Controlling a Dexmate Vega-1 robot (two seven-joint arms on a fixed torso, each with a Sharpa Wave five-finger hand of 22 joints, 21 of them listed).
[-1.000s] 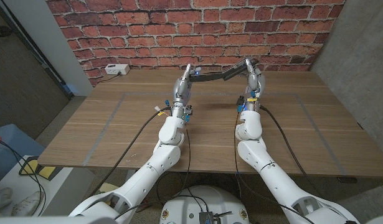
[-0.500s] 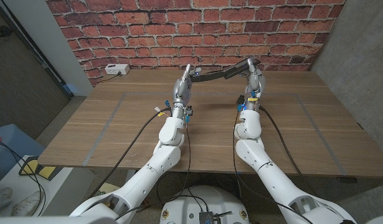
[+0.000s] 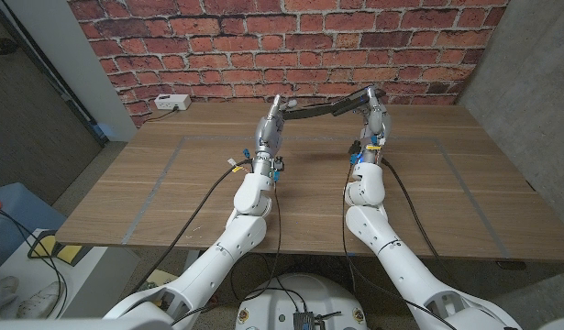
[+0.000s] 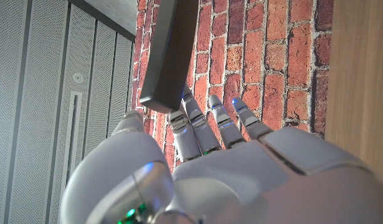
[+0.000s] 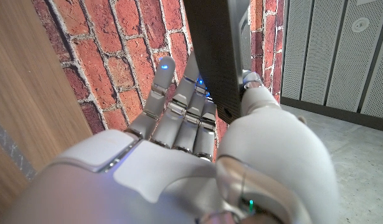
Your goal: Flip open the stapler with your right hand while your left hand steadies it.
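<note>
The dark grey stapler (image 3: 323,108) hangs in the air above the table's far side, spread open into a long, slightly bent bar between my two hands. My left hand (image 3: 269,126) is part open around its left end, not yet gripping it. My right hand (image 3: 375,117) grips the raised right end, which sits a little higher. In the left wrist view one dark end (image 4: 169,56) stands between the thumb and fingers of my left hand (image 4: 210,162). In the right wrist view the other end (image 5: 219,56) is clamped by the thumb of my right hand (image 5: 179,162).
The wooden table (image 3: 171,183) carries thin grey lines. A white box (image 3: 171,102) with a cable sits at its back left, by the brick wall (image 3: 263,46). A grey pillar (image 3: 529,82) stands to the right.
My right hand has carried its end of the stapler slightly to the right, so the two halves lie a bit straighter. My left hand has stayed in place.
</note>
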